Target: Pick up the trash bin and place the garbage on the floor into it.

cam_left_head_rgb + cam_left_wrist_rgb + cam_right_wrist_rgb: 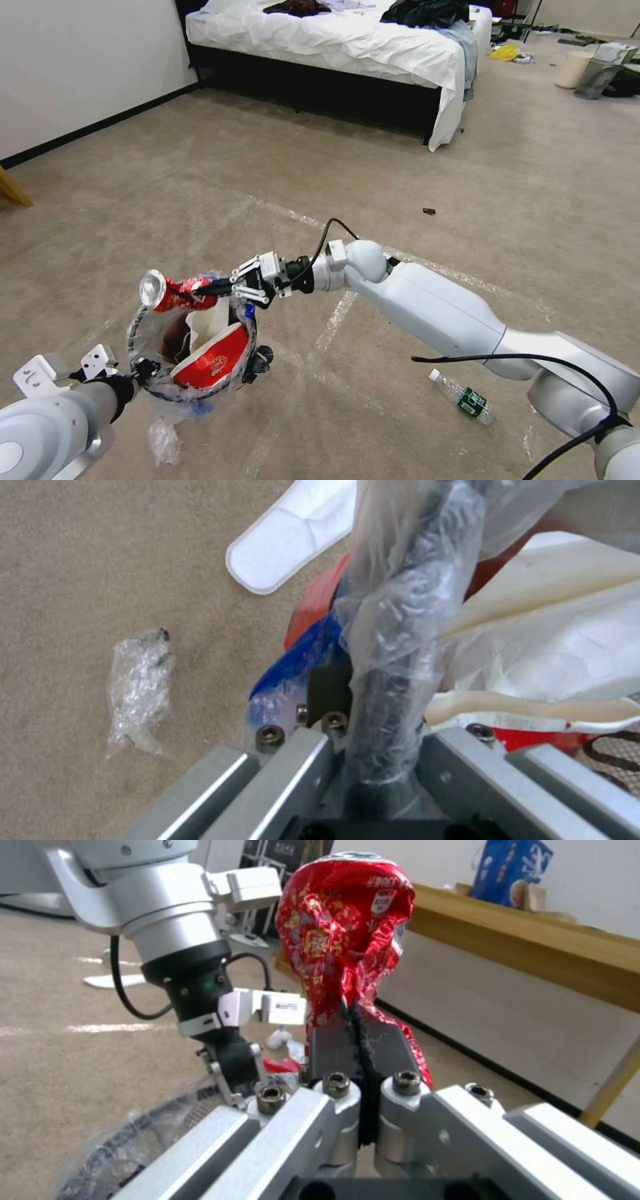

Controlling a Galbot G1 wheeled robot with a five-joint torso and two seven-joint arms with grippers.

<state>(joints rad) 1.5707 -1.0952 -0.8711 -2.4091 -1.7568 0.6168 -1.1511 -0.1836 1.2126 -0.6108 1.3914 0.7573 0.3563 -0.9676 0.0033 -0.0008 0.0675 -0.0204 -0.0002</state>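
Two arms work together over the floor (200, 173), a taupe carpet crossed by shiny tape lines. The bin (193, 347) is held up off the carpet on the robot's left, and it is already quite full: a crushed paper cup (213, 363) and white paper (207, 320) stand up inside it. The left gripper (380, 730) is clamped on the bin's rim, with the crinkly liner bag caught between its fingers, as the left wrist view shows. The right gripper (360, 1060) reaches across from the robot's right, and its fingers are closed tight on a crushed red can (170, 292). The can is just above the rim on the far side, its silver end pointing outward, partly outside the opening.

On the carpet some garbage remains: a bottle (463, 397) with a green label lies under the right arm, a clear wrapper (162, 440) lies just below the bin, and a small dark scrap (429, 211) is farther away toward the bed.

I think the risk is at the release. If the can is let go here, it may strike the rim or the tall cup and roll out onto the carpet. Also the left grip is partly on slippery plastic, so the bin could tilt or slide when the can lands.
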